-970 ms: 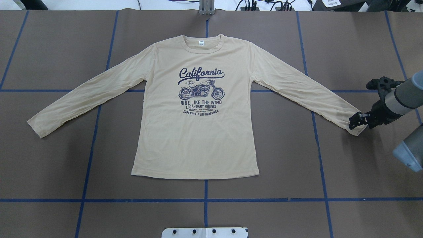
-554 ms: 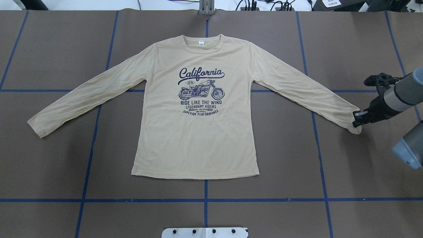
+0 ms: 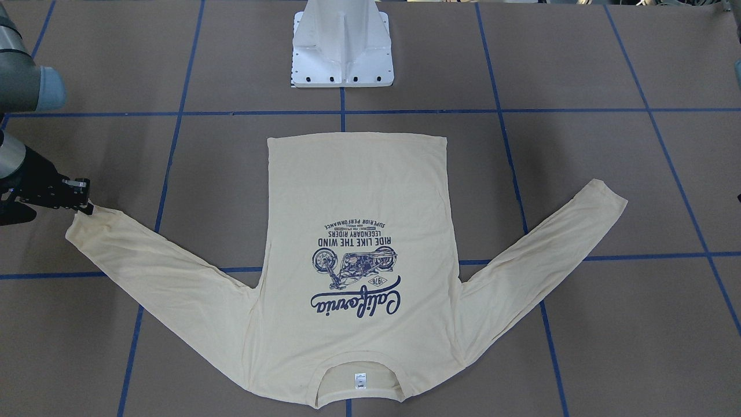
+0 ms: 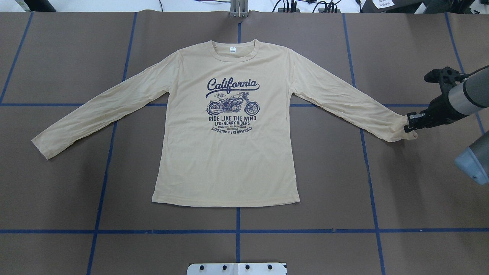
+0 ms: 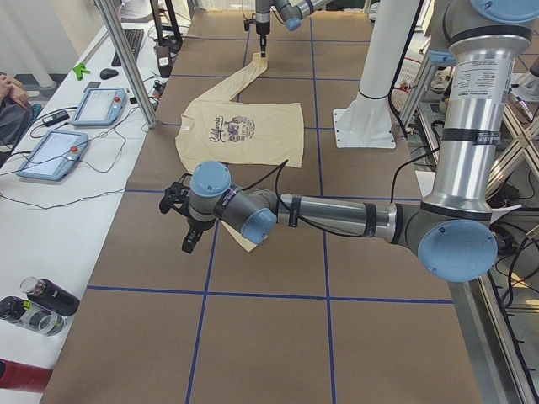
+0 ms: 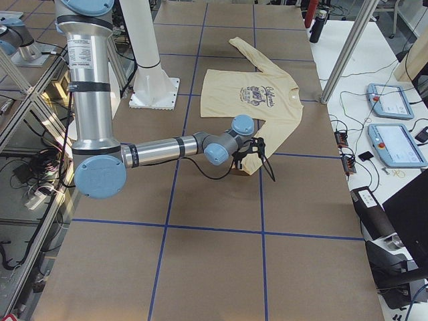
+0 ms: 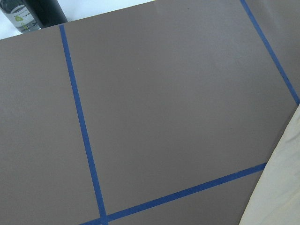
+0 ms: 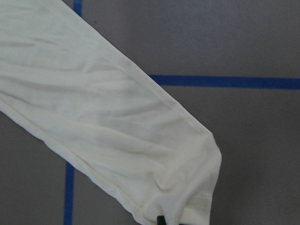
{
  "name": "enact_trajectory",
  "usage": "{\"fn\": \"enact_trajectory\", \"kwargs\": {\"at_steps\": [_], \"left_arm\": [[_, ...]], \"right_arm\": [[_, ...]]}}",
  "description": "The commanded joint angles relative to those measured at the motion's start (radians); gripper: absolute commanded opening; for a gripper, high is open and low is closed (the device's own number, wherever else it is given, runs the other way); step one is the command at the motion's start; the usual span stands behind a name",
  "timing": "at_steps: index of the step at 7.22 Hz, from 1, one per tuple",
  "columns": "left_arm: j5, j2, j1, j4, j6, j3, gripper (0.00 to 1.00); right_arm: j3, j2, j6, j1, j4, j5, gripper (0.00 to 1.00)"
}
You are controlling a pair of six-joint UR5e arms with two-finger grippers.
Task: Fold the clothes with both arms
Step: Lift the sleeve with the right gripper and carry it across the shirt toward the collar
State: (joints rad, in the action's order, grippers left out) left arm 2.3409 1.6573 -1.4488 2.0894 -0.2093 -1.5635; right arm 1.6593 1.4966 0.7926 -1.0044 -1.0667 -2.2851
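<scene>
Since a second ago, my right gripper (image 4: pixel 409 126) has carried the cuff (image 4: pixel 400 132) it pinches farther out across the table, away from the base, and the end of that sleeve has swung with it.

Starting at the left of the overhead view, the matte brown table (image 4: pixel 57 191) is divided into large squares by blue tape lines (image 4: pixel 103 183). The left sleeve (image 4: pixel 95 114) lies flat on it, a long tapering strip slanting down toward its cuff, faintly wrinkled. From the side camera I see the left gripper (image 5: pixel 189 240) hanging just beside that cuff, but I cannot tell whether its fingers are apart or together; its wrist camera shows only bare table, tape and a sliver of cream cloth.

In the middle the T-shirt (image 4: pixel 225 164) is spread print side up, thin pale cream-yellow knit, smooth, with a straight hem nearest the robot. The navy print (image 4: pixel 231 107) shows script lettering over a motorcycle and rows of block capitals. A small white neck tag (image 4: pixel 232 50) sits inside the round ribbed collar.

To the right, the right sleeve (image 4: pixel 344 103) runs outward with soft lengthwise creases. Its cuff is bunched and puckered where the black fingers are closed on it; the wrist view shows one dark fingertip at the crumpled edge.
</scene>
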Motion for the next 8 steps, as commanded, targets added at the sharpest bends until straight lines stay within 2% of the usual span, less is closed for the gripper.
{"fn": "enact_trajectory", "kwargs": {"at_steps": [1, 2, 5, 7, 8], "left_arm": [[0.000, 0.004, -0.001, 0.000, -0.002, 0.003, 1.00], [-0.002, 0.004, -0.001, 0.000, -0.002, 0.007, 0.99], [-0.002, 0.006, 0.001, -0.002, -0.002, 0.022, 0.99], [-0.002, 0.021, 0.001, -0.002, -0.001, 0.052, 1.00], [-0.002, 0.032, 0.001, 0.000, -0.001, 0.074, 1.00]], "right_arm": [[-0.004, -0.163, 0.107, -0.007, -0.044, -0.002, 0.00], [-0.033, -0.299, 0.176, 0.003, -0.099, -0.002, 0.00], [-0.276, -0.603, 0.182, 0.044, -0.119, 0.021, 0.00], [-0.370, -0.759, 0.181, 0.067, -0.116, 0.055, 0.00], [-0.387, -0.812, 0.183, 0.073, -0.116, 0.055, 0.00]]}}
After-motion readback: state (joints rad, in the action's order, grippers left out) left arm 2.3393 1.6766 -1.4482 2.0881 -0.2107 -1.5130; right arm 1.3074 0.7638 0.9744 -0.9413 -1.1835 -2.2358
